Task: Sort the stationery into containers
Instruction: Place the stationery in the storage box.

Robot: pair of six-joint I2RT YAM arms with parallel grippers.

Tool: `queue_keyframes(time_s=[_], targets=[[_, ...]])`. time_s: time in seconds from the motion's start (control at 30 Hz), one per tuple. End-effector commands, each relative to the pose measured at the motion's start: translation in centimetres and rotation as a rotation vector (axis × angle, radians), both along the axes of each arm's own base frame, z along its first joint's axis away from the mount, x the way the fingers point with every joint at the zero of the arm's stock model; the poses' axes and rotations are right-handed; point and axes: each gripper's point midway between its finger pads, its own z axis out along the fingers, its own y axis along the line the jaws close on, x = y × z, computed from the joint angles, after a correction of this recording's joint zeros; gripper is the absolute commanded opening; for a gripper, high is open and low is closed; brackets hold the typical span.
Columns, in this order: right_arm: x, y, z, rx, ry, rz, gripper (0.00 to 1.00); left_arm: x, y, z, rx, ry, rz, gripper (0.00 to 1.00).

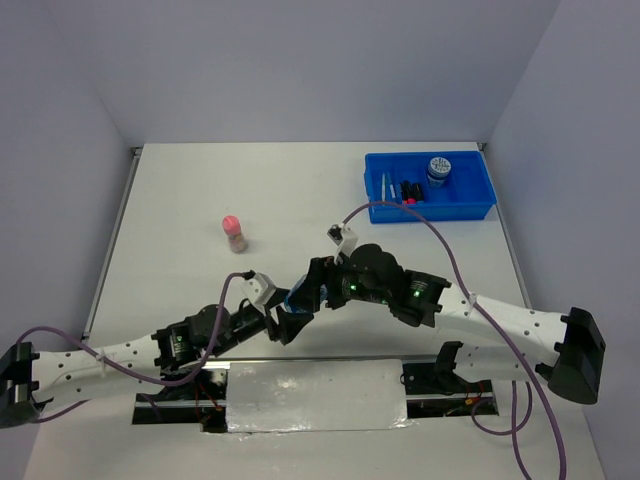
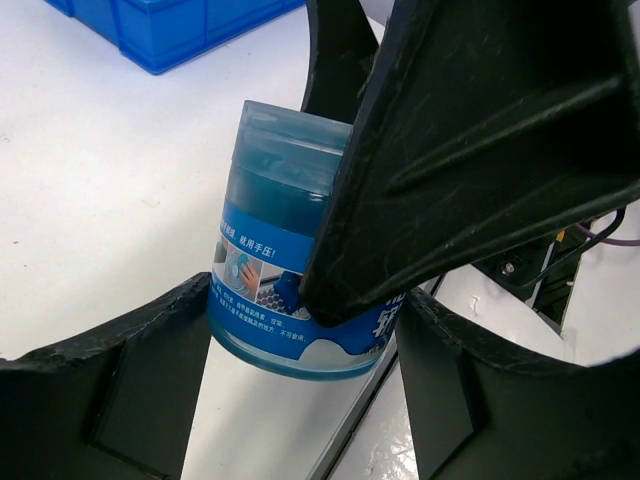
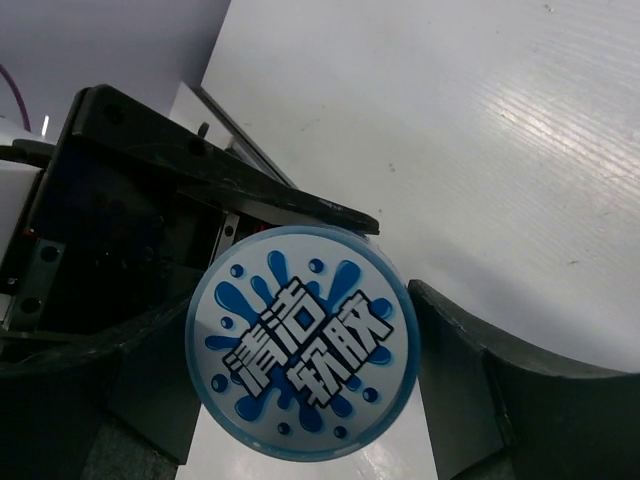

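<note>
Near the front edge of the worktop (image 1: 180, 200), the left pincer (image 2: 305, 300) holds a round blue jar (image 2: 265, 230) between its two black fingers. The right pincer (image 3: 300, 300) straddles the same jar from the lid end, one finger on each side; whether it presses on the jar cannot be told. The jar is translucent teal plastic, wrapped in a darker blue label with white Chinese lettering. Its flat lid (image 3: 303, 355) (white, ringed in blue) carries bold characters amid blue splash drops. One finger of the right pincer blocks much of the jar's side in the left wrist view, and from above the jar shows only as a sliver of blue between the arms. Farther off, a pink-capped bottle (image 1: 234, 232) stands by itself. At the far right, the blue tray (image 1: 470, 212) holds a second jar (image 1: 438, 169), markers (image 1: 408, 190) and pale sticks (image 1: 386, 186), too small to make out clearly.
</note>
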Motion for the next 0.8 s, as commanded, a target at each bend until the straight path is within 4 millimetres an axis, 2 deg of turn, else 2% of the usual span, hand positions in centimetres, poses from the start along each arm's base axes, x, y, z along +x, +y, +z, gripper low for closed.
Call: queue_keyframes(time_s=[0.0, 0.13, 0.23, 0.3, 0.33, 0.37, 0.4, 0.47, 0.5, 0.53, 0.67, 0.7, 0.77], targets=[[0.0, 0.7, 3.6, 0.124, -0.057, 0.01, 0.79, 0.2, -0.6, 4.6, -0.111, -0.073, -0.002, 0.0], [0.4, 0.4, 4.0, 0.11, -0.069, -0.012, 0.79, 0.3, -0.7, 3.7, -0.091, -0.062, 0.002, 0.0], [0.3, 0.1, 3.9, 0.104, -0.074, -0.006, 0.64, 0.6, -0.5, 3.1, -0.078, -0.056, 0.025, 0.0], [0.0, 0.0, 4.1, 0.118, -0.082, 0.005, 0.45, 0.9, -0.3, 2.8, -0.064, -0.051, 0.043, 0.02], [-0.1, 0.0, 4.2, 0.124, -0.084, 0.005, 0.27, 1.0, -0.2, 2.7, -0.061, -0.044, 0.054, 0.06], [0.0, -0.2, 4.4, 0.129, -0.087, -0.001, 0.0, 1.4, 0.0, 2.8, -0.058, -0.042, 0.077, 0.19], [0.0, -0.2, 4.4, 0.132, -0.091, -0.004, 0.0, 1.6, 0.0, 2.6, -0.049, -0.035, 0.089, 0.28], [0.2, -0.5, 4.3, 0.128, -0.106, -0.017, 0.0, 2.1, 0.2, 2.7, -0.04, -0.017, 0.126, 0.57], [0.4, -0.6, 4.5, 0.134, -0.121, -0.025, 0.0, 2.4, 0.3, 2.5, -0.033, -0.003, 0.152, 0.9], [0.8, -0.8, 4.4, 0.12, -0.147, -0.032, 0.0, 2.6, 0.4, 2.3, -0.029, 0.026, 0.172, 0.99], [5.6, -4.0, 3.6, 0.005, -0.214, -0.226, 0.0, 3.5, 0.7, 1.8, 0.089, 0.103, 0.254, 0.99], [7.8, -6.1, 3.3, -0.031, -0.212, -0.308, 0.0, 4.0, 1.0, 1.1, 0.128, 0.12, 0.295, 0.99], [9.9, -8.5, 3.6, -0.05, -0.233, -0.383, 0.0, 4.2, 1.9, 0.0, 0.195, 0.171, 0.356, 0.99]])
